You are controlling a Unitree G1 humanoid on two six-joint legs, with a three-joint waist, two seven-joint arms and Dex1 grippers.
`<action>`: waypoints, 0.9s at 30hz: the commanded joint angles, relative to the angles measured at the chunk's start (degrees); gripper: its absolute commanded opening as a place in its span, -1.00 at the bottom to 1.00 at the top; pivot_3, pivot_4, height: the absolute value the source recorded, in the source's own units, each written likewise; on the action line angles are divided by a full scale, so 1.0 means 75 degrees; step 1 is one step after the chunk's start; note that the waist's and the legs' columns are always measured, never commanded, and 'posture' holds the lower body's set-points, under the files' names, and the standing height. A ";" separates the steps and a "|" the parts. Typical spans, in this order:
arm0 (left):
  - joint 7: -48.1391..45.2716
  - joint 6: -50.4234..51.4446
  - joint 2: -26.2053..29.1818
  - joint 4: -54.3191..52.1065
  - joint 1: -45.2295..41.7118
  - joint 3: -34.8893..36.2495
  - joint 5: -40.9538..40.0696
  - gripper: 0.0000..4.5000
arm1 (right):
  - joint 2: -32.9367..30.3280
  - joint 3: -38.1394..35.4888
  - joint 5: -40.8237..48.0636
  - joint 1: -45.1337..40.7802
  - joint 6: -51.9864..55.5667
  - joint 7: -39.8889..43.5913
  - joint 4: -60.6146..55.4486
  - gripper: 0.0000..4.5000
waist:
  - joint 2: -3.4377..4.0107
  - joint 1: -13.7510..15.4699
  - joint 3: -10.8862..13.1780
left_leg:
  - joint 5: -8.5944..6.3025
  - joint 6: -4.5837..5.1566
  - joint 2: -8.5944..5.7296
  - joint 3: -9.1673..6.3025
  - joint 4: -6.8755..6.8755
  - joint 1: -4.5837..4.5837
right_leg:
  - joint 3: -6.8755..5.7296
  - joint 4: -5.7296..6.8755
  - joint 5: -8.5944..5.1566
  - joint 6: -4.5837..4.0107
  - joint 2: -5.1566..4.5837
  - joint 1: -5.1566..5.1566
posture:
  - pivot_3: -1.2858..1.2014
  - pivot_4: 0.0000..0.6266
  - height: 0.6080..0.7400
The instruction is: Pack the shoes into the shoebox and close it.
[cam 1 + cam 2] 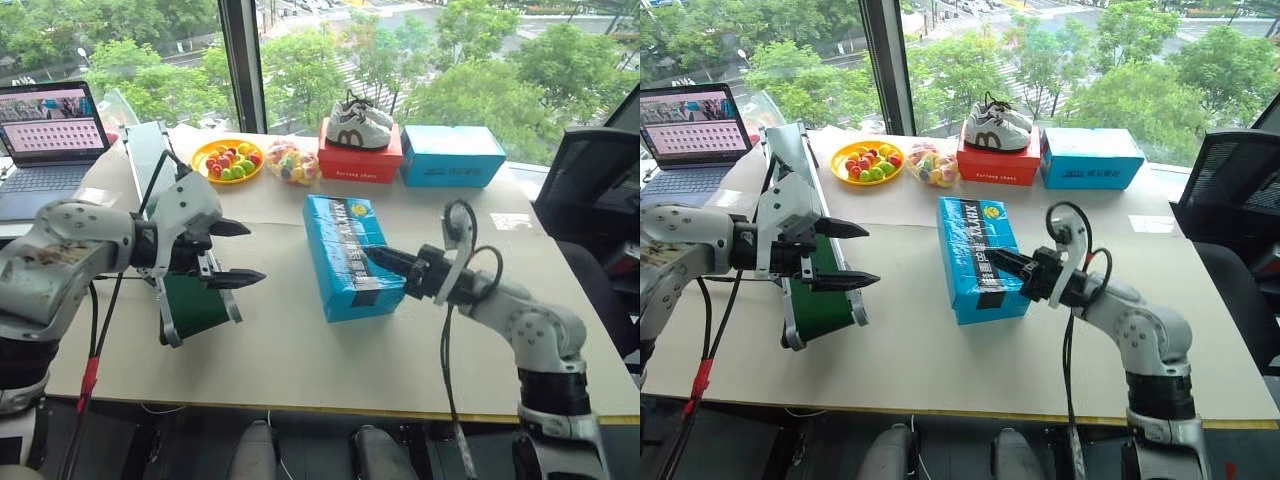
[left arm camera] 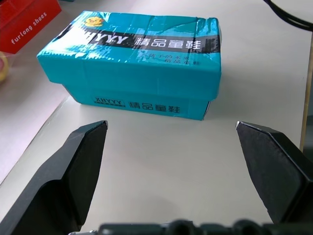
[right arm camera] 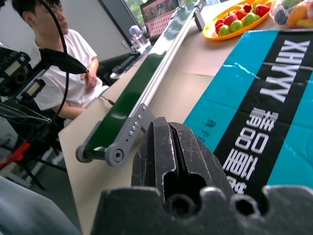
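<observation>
The shoebox [image 1: 350, 255] is a bright blue box with a black lettered band, standing on the table's middle with its lid down. The shoes are hidden. My left gripper [image 1: 255, 252] hangs open to the left of the box, pointing at its long side, well apart from it; the left wrist view shows the shoebox [image 2: 132, 54] beyond the spread fingers [image 2: 73, 161]. My right gripper [image 1: 372, 256] is shut with nothing in it. It lies level over the right part of the lid. The shut fingers [image 3: 171, 147] show close above the lid [image 3: 274, 98]; I cannot tell if they touch.
A small green conveyor belt [image 1: 190, 300] runs along the left, under my left gripper. At the back stand a laptop [image 1: 45, 140], a plate of fruit [image 1: 228, 160], a bag of toy fruit, a red box [image 1: 358, 165] bearing white sneakers [image 1: 358, 125], and a paler blue box [image 1: 452, 155]. A person [image 3: 63, 63] sits beyond the table's left.
</observation>
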 commanded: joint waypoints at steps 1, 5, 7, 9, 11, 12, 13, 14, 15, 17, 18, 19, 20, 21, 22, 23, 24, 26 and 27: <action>0.0241 0.0154 -0.0010 -0.0357 0.0113 0.0347 -0.0124 1.00 | 0.0202 0.0833 -0.1288 -0.1245 -0.1166 0.0615 0.1512 -0.96 | 0.0000 -0.0010 0.0000 | 0.0000 0.0000 0.0000 -0.0001 -0.0001 -0.0002 | -0.0001 0.0001 -0.0001 -0.0002 0.0002 -0.0004 | 0.03 -0.52 1.00; 0.0473 0.0292 -0.0052 -0.0650 0.0409 0.0505 -0.0218 1.00 | 0.0825 0.1619 -0.2725 -0.2321 -0.2727 0.0957 0.4159 -0.96 | -0.0002 0.0011 0.0001 | -0.0002 0.0001 -0.0001 -0.0001 -0.0004 -0.0021 | -0.0003 -0.0001 -0.0003 -0.0003 0.0002 -0.0015 | 0.03 -0.52 1.00; 0.0580 0.0369 -0.0072 -0.0771 0.0521 0.0596 -0.0267 1.00 | 0.1095 0.1694 -0.3154 -0.2675 -0.3344 0.1071 0.5255 -0.96 | -0.0005 0.0033 0.0003 | -0.0001 0.0001 -0.0002 0.0000 -0.0001 -0.0033 | -0.0002 0.0000 -0.0002 -0.0003 0.0001 -0.0026 | 0.03 -0.52 1.00; 0.0734 0.0508 -0.0093 -0.0990 0.0736 0.0774 -0.0351 1.00 | 0.1363 0.1762 -0.3576 -0.2919 -0.3990 0.1079 0.6415 -0.96 | -0.0004 0.0059 0.0003 | -0.0001 0.0001 -0.0003 0.0000 0.0000 -0.0043 | -0.0003 0.0006 -0.0002 -0.0003 -0.0001 -0.0040 | 0.03 -0.52 1.00; 0.0857 0.0617 -0.0092 -0.1194 0.0929 0.0930 -0.0438 1.00 | 0.1509 0.1841 -0.3984 -0.2997 -0.4526 0.1150 0.7237 -0.96 | -0.0005 0.0061 0.0003 | -0.0001 0.0000 -0.0003 0.0000 0.0005 -0.0054 | -0.0002 0.0024 -0.0001 -0.0003 -0.0001 -0.0055 | 0.03 -0.52 1.00; 0.0930 0.0678 -0.0107 -0.1262 0.0998 0.1008 -0.0497 1.00 | 0.1546 0.1858 -0.4143 -0.2979 -0.4729 0.1156 0.7493 -0.96 | -0.0005 0.0064 0.0002 | -0.0001 0.0000 -0.0003 0.0000 0.0012 -0.0052 | -0.0001 0.0036 -0.0001 -0.0003 -0.0001 -0.0056 | 0.03 -0.52 1.00; 0.0992 0.0720 -0.0112 -0.1318 0.1048 0.1061 -0.0539 1.00 | 0.1575 0.1854 -0.4262 -0.2960 -0.4869 0.1172 0.7683 -0.96 | -0.0006 0.0073 0.0002 | -0.0001 0.0000 -0.0003 0.0000 0.0015 -0.0050 | -0.0001 0.0049 -0.0002 -0.0003 -0.0001 -0.0058 | 0.03 -0.52 1.00; 0.1037 0.0745 -0.0118 -0.1366 0.1093 0.1106 -0.0581 1.00 | 0.1590 0.1878 -0.4395 -0.2925 -0.5047 0.1196 0.7820 -0.96 | -0.0006 0.0075 0.0001 | -0.0001 0.0000 -0.0002 0.0000 0.0014 -0.0039 | -0.0002 0.0055 -0.0002 -0.0003 -0.0001 -0.0052 | 0.03 -0.52 1.00; 0.1078 0.0771 -0.0138 -0.1403 0.1126 0.1144 -0.0626 1.00 | 0.1605 0.1886 -0.4507 -0.2898 -0.5193 0.1209 0.7924 -0.96 | -0.0005 0.0073 0.0001 | -0.0001 -0.0001 -0.0002 0.0000 0.0014 -0.0026 | -0.0002 0.0059 -0.0003 -0.0006 -0.0001 -0.0044 | 0.03 -0.52 1.00; 0.1178 0.0827 -0.0200 -0.1465 0.1179 0.1188 -0.0702 1.00 | 0.1612 0.1879 -0.4700 -0.2851 -0.5427 0.1185 0.8030 -0.96 | -0.0005 0.0080 0.0001 | 0.0000 -0.0002 -0.0002 0.0000 0.0014 -0.0009 | -0.0002 0.0069 -0.0005 -0.0009 0.0000 -0.0032 | 0.03 -0.52 1.00; 0.1233 0.0815 -0.0238 -0.1482 0.1197 0.1194 -0.0723 1.00 | 0.1605 0.1832 -0.4729 -0.2840 -0.5449 0.1225 0.7991 -0.96 | -0.0005 0.0083 0.0001 | 0.0000 -0.0003 -0.0002 0.0000 0.0015 0.0002 | -0.0003 0.0072 -0.0007 -0.0011 0.0000 -0.0022 | 0.03 -0.52 1.00; 0.1318 0.0813 -0.0303 -0.1481 0.1199 0.1210 -0.0755 1.00 | 0.1586 0.1723 -0.4676 -0.2831 -0.5453 0.1298 0.7848 -0.96 | -0.0005 0.0084 0.0001 | 0.0000 -0.0004 -0.0002 -0.0001 0.0015 0.0014 | -0.0004 0.0072 -0.0008 -0.0012 -0.0001 -0.0008 | 0.03 -0.52 1.00; 0.1395 0.0794 -0.0361 -0.1451 0.1192 0.1217 -0.0764 1.00 | 0.1554 0.1554 -0.4521 -0.2823 -0.5389 0.1409 0.7584 -0.96 | -0.0005 0.0086 0.0001 | 0.0000 -0.0004 -0.0002 -0.0001 0.0015 0.0026 | -0.0004 0.0071 -0.0010 -0.0014 -0.0001 0.0005 | 0.03 -0.52 1.00; 0.1481 0.0740 -0.0424 -0.1407 0.1187 0.1222 -0.0733 1.00 | 0.1463 0.1382 -0.4341 -0.2775 -0.5291 0.1530 0.7125 -0.96 | -0.0005 0.0086 0.0001 | 0.0000 -0.0005 -0.0002 -0.0001 0.0014 0.0038 | -0.0005 0.0070 -0.0011 -0.0016 -0.0001 0.0018 | 0.03 -0.52 1.00; 0.1583 0.0710 -0.0506 -0.1357 0.1180 0.1252 -0.0724 1.00 | 0.1347 0.1239 -0.4216 -0.2700 -0.5179 0.1603 0.6629 -0.96 | -0.0005 0.0094 0.0002 | 0.0000 -0.0005 -0.0001 -0.0001 0.0013 0.0045 | -0.0006 0.0067 -0.0013 -0.0017 -0.0001 0.0026 | 0.03 -0.52 1.00; 0.1676 0.0725 -0.0596 -0.1264 0.1195 0.1305 -0.0747 1.00 | 0.1103 0.1056 -0.3992 -0.2515 -0.4976 0.1790 0.5689 -0.85 | -0.0005 0.0106 0.0002 | 0.0000 -0.0005 -0.0001 -0.0001 0.0012 0.0045 | -0.0007 0.0066 -0.0014 -0.0018 -0.0001 0.0027 | 0.03 -0.52 1.00; 0.1720 0.0680 -0.0627 -0.1207 0.1238 0.1304 -0.0703 1.00 | 0.0877 0.0885 -0.3768 -0.2332 -0.4634 0.1917 0.4829 -0.73 | -0.0004 0.0123 0.0003 | 0.0000 -0.0005 -0.0001 -0.0002 0.0010 0.0043 | -0.0007 0.0067 -0.0015 -0.0018 -0.0002 0.0025 | 0.03 -0.52 1.00; 0.1766 0.0615 -0.0714 -0.1130 0.1330 0.1314 -0.0676 1.00 | 0.0444 0.0708 -0.3487 -0.1989 -0.3993 0.2113 0.3455 -0.50 | -0.0002 0.0124 0.0004 | 0.0000 -0.0005 -0.0002 -0.0002 0.0010 0.0017 | -0.0007 0.0069 -0.0020 -0.0018 -0.0002 0.0001 | 0.03 -0.52 1.00; 0.1794 0.0641 -0.0782 -0.1106 0.1351 0.1329 -0.0735 1.00 | 0.0208 0.0601 -0.3339 -0.1834 -0.3597 0.2154 0.2845 -0.31 | -0.0002 0.0121 0.0004 | 0.0000 -0.0004 -0.0002 -0.0002 0.0009 -0.0001 | -0.0006 0.0071 -0.0020 -0.0017 -0.0003 -0.0019 | 0.03 -0.52 1.00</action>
